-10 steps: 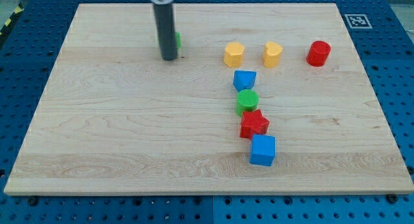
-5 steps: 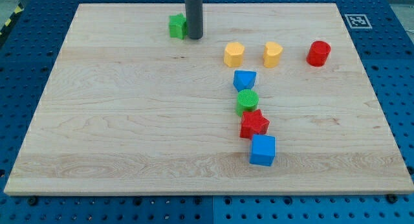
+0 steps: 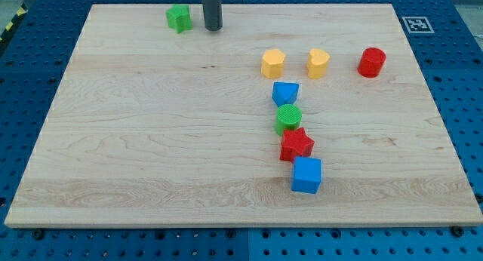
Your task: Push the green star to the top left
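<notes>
The green star [image 3: 179, 18] lies near the top edge of the wooden board [image 3: 136, 140], left of the middle. My dark rod comes down from the view's top, and my tip [image 3: 213, 28] rests on the board just to the right of the star, with a small gap between them.
Two yellow blocks [image 3: 273, 63] [image 3: 318, 62] and a red cylinder [image 3: 371, 62] lie in a row at the upper right. Below them a blue block [image 3: 285, 93], a green cylinder [image 3: 288, 118], a red star [image 3: 296, 145] and a blue cube [image 3: 306, 175] form a column.
The green star has moved up and to the left, toward the board's top edge. My tip swung from its near side to its right side and followed it up and leftward.
</notes>
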Motion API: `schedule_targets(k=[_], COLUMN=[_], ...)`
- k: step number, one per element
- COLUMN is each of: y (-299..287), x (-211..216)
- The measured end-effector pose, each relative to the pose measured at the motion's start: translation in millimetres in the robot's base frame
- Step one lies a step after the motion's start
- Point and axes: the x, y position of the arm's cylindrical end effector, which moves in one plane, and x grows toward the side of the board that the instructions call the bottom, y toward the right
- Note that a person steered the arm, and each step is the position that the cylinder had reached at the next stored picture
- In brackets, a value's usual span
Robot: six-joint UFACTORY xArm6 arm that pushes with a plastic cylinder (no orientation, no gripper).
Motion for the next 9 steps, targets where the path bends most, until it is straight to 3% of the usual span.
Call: schedule_targets(k=[9], y=[-128.8], x=[-5.9])
